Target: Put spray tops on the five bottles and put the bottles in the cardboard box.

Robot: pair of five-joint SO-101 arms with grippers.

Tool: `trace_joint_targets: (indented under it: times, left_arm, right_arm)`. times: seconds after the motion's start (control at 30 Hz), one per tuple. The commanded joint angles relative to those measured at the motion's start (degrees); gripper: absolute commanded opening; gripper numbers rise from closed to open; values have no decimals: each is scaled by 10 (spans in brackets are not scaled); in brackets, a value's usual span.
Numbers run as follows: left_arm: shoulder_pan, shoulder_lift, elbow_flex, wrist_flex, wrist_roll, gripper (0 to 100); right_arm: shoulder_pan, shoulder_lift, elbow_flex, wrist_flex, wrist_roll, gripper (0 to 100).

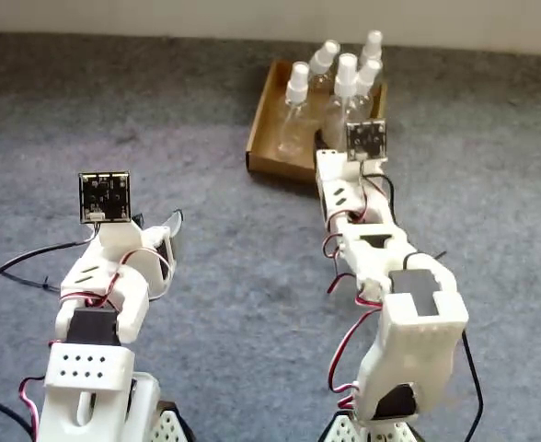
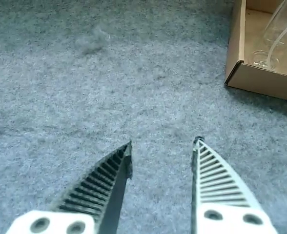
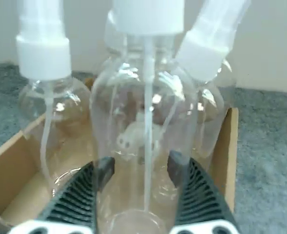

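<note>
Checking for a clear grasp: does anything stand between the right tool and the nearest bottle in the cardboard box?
Nothing visible: the right tool grips that bottle on both sides inside the cardboard box.

You had the cardboard box (image 1: pixel 263 124) at the far side of the carpet (image 1: pixel 224 295), right of ctr. The bottles (image 1: pixel 295 115) stood inside it, bunched together, spray tops (image 1: pixel 299 81) on, some leaning. Your right arm lay stretched fwd to the box's near edge. The right gripper (image 3: pixel 136 165) sat w/ the front bottle (image 3: pixel 143 112) between its jaws, touching both sides, w/ the other bottles just behind and beside it. Your left gripper (image 2: pixel 163 145) hung over bare carpet, well apart from the box, which lay ahead and to its right.
</note>
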Motion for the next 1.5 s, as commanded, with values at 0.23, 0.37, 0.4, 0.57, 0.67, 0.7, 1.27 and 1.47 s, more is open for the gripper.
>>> trace_joint_targets:
  times: [0.23, 0.37, 0.4, 0.57, 0.67, 0.7, 1.27, 1.47]
  left_arm:
    - [-3, -7, -3, -13, -6, 189]
    - [-3, -7, -3, -13, -6, 189]
    - [-3, -7, -3, -13, -6, 189]
    - [-3, -7, -3, -13, -6, 189]
    - [-3, -7, -3, -13, -6, 189]
    - [-3, -7, -3, -13, -6, 189]
    - [-3, -7, -3, -13, -6, 189]
    - [-3, -7, -3, -13, -6, 189]
  right_arm:
    - [15, 33, -29, -47, -4, 5]
    - [16, 58, -28, -108, -4, 5]
    - [16, 65, -28, -117, -4, 5]
    - [17, 87, -28, -123, -4, 7]
    - [23, 89, -28, -123, -4, 7]
    - [23, 89, -28, -123, -4, 7]
    - [23, 90, -23, -123, -4, 110]
    - [22, 90, -23, -123, -4, 110]
